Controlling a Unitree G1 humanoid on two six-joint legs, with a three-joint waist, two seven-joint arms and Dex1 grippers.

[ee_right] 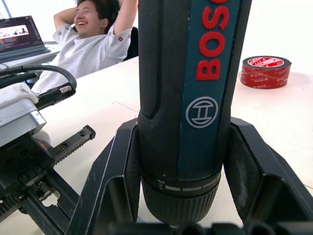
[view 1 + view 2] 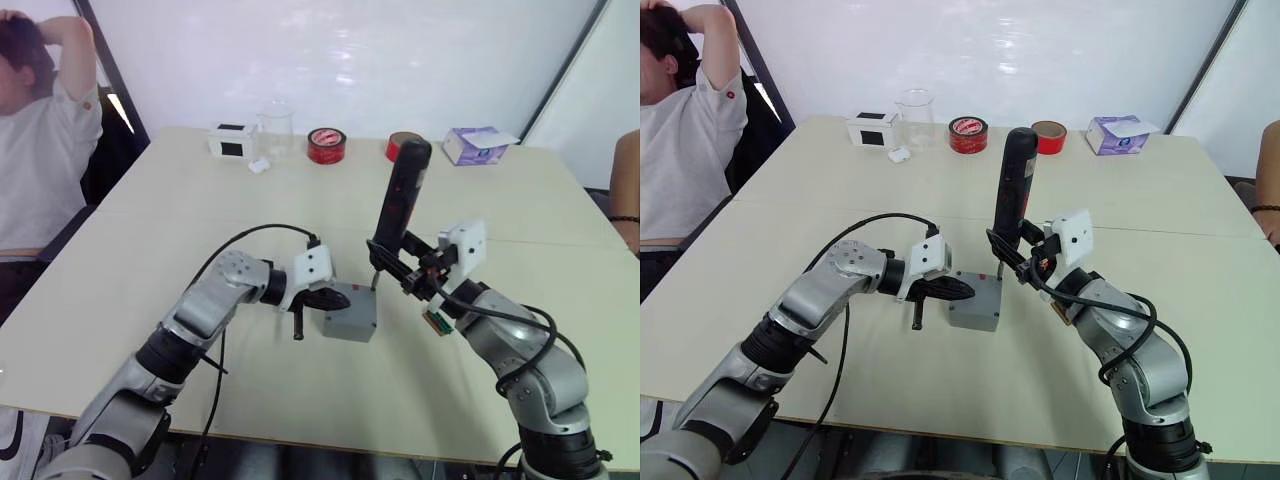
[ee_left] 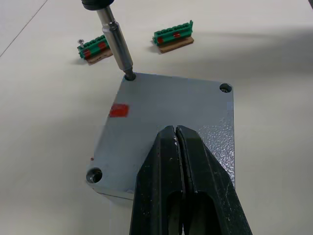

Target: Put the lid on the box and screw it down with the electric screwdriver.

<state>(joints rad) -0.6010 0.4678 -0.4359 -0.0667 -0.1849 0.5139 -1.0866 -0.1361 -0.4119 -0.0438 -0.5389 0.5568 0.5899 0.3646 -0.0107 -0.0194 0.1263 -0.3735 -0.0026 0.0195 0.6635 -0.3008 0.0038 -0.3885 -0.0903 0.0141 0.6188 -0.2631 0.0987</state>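
— So, where's the lid [image 3: 168, 115] now?

— On the box [image 2: 352, 312], which sits mid tabletop [image 2: 300, 190]. My left pincer [image 3: 177, 142] has its two fingers pressed together, tips resting on the lid's top.

— And your right?

— My right pincer [image 1: 181, 196] is clamped round the screwdriver [image 2: 400, 200], one finger each side of the barrel. It stands nearly upright, leaning a little.

— Where's the bit [image 3: 117, 46]?

— Its tip is down in one corner hole of the lid, the corner nearest the red mark [image 3: 119, 110]. Two other corner holes show; I can't tell whether screws sit in them.

— Anything close by?

— Two green-and-brown pieces [image 3: 173, 37] lie on the tabletop just beyond that corner, apart from the box. At the far edge stand a white-and-black box [image 2: 872, 129], a clear beaker [image 2: 914, 118], two tape rolls [image 2: 968, 134] and a purple tissue box [image 2: 1118, 133]. A person [image 2: 685, 140] sits off to my left, arms raised behind the head.
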